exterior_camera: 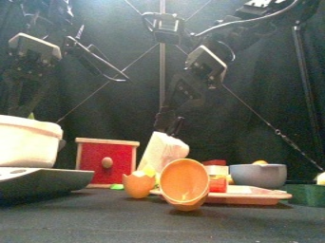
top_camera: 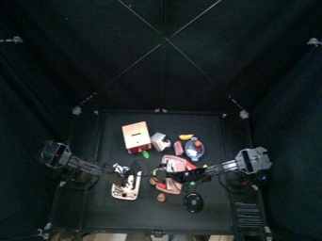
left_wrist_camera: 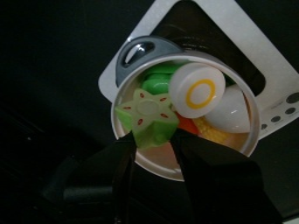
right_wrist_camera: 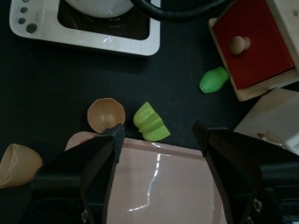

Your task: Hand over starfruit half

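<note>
**Starfruit half is held over a crowded bowl as both arms hover**

Black curtains close in a small black table scattered with toy food and kitchenware. On the table's left side, seen from above, the left gripper hangs over a white bowl, its jaws partly closed and gripping the starfruit half. Held above that bowl is the starfruit half, its green star-shaped cut face turned up toward the wrist camera, over a sliced egg with a yellow ring (other pieces, orange and green, are packed in around the egg). The bowl sits on a white scale with a dark platform.

On the table's right side, the right gripper is fully open and empty, poised above the edge of a pink tray. Just beyond its jaws lies a light green piece, beside a tan eggshell-like cup. A red wooden box with a knob stands farther off, a small green object near its edge.
</note>
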Controlling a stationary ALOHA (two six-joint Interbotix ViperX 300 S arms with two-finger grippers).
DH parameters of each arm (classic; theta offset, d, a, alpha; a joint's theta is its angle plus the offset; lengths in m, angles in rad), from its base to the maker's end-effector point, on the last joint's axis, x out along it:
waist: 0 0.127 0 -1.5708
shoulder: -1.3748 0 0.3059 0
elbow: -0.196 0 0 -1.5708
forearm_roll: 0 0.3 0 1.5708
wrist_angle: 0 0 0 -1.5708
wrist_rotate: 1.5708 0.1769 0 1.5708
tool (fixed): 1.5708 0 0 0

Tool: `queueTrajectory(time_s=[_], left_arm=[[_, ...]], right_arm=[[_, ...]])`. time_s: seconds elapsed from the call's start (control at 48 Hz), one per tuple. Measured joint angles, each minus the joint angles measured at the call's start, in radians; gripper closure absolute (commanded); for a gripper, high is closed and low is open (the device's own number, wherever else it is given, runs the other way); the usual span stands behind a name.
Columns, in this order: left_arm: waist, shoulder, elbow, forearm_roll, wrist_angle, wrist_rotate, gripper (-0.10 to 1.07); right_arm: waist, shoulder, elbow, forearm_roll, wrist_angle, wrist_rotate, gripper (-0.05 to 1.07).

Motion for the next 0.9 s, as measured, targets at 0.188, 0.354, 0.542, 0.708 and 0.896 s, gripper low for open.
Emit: queueTrajectory(time_s=[0.188, 0.354, 0.542, 0.708, 0.896], left_arm=[[0.0, -0.06, 0.0, 0.058, -0.009, -0.008, 0.25], [0.0, -0.121, 0.0, 0.109, -0.032, -0.012, 0.25], [-0.003, -0.184, 0.002, 0.161, -0.089, -0.011, 0.25], [-0.005, -0.222, 0.038, 0.314, -0.333, -0.014, 0.25], [0.034, -0.229, 0.12, 0.431, -0.649, -0.032, 0.25]], right_arm=[[0.002, -0.098, 0.049, 0.005, 0.0, 0.003, 0.08], [0.0, -0.178, 0.11, 0.04, -0.012, 0.005, 0.08], [-0.002, -0.239, 0.17, 0.077, -0.052, 0.005, 0.08], [-0.031, -0.308, 0.207, 0.089, -0.132, 0.005, 0.08], [-0.106, -0.396, 0.235, 0.158, -0.268, 0.005, 0.08]])
